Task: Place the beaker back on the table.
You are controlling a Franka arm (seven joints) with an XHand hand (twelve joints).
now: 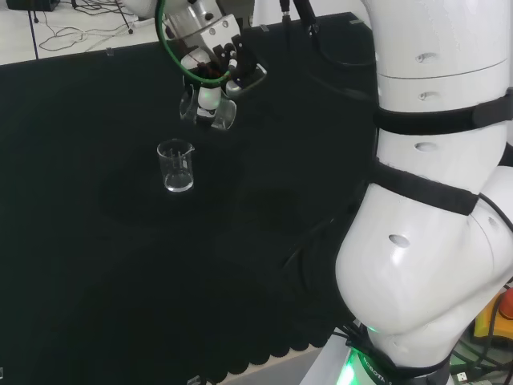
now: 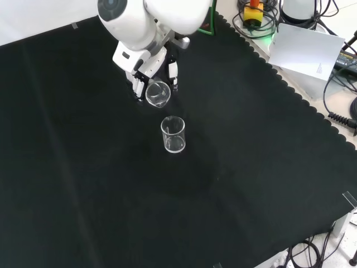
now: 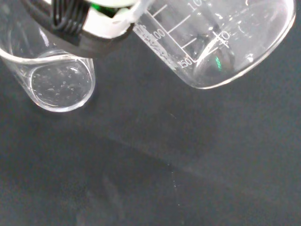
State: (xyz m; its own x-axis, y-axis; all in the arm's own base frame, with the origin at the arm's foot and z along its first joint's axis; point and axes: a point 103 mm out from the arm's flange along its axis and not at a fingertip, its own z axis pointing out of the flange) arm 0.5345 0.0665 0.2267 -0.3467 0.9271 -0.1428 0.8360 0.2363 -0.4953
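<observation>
A clear glass beaker (image 2: 158, 93) hangs tilted above the black cloth, its mouth turned toward the front camera. My hand (image 2: 146, 68) has its fingers curled round it. In the head view the hand (image 1: 212, 68) holds this beaker (image 1: 210, 112) just beyond and to the right of a second clear beaker (image 1: 175, 166). That second beaker (image 2: 173, 134) stands upright and empty on the cloth, apart from the hand. The wrist view shows the held beaker (image 3: 221, 42) with its printed scale, a dark part of the hand (image 3: 87, 26), and the standing beaker (image 3: 56, 82) seen from above.
Black cloth (image 2: 83, 184) covers the bench around both beakers. The arm's white links (image 1: 433, 200) stand at the right of the head view. Cables and a white box (image 2: 304, 53) lie beyond the cloth's scalloped edge in the front view.
</observation>
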